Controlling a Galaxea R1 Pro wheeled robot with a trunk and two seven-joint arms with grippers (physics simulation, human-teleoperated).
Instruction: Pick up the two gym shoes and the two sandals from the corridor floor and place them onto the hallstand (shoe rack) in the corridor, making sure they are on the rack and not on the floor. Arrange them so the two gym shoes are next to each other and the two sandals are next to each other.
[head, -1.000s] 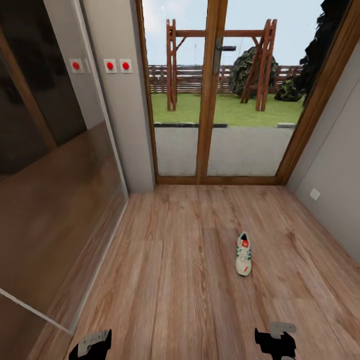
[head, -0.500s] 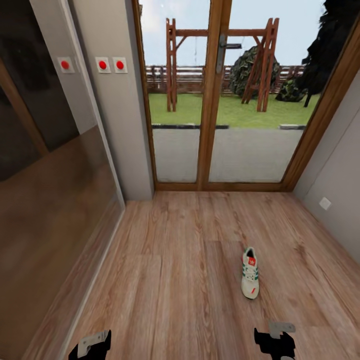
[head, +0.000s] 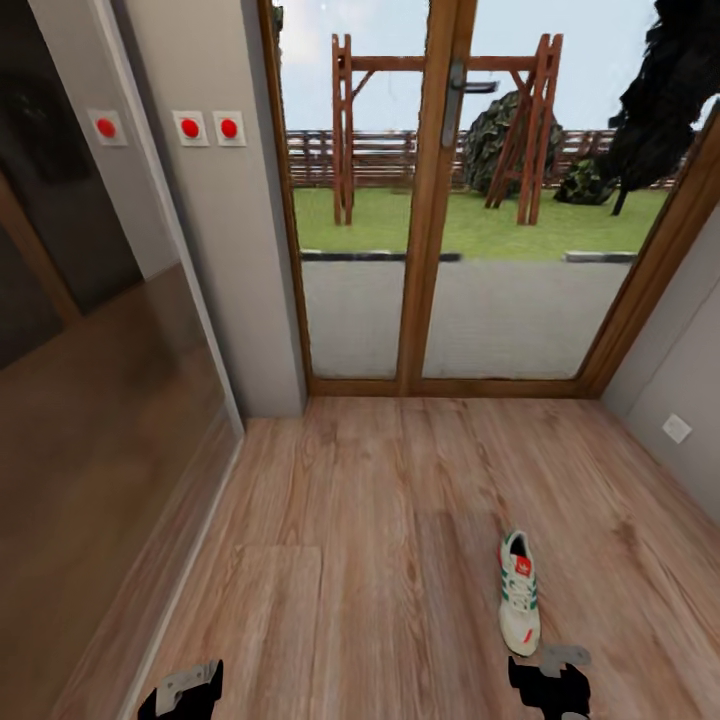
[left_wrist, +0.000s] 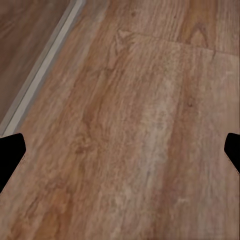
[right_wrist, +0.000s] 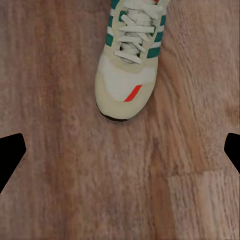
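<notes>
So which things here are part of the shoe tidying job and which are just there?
Job:
- gym shoe, alone on the corridor floor, toe toward the robot
- right gripper, open, just short of it

Just there:
- glass doors
- red wall buttons
- wall socket

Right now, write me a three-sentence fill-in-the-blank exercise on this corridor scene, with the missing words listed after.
1. One gym shoe lies on the wood-grain ____.
2. In the head view, the shoe lies just ahead of the ____ gripper, its toe pointing toward the robot.
3. The stripes on the shoe's side are ____.

Missing words: floor; right; green
</notes>
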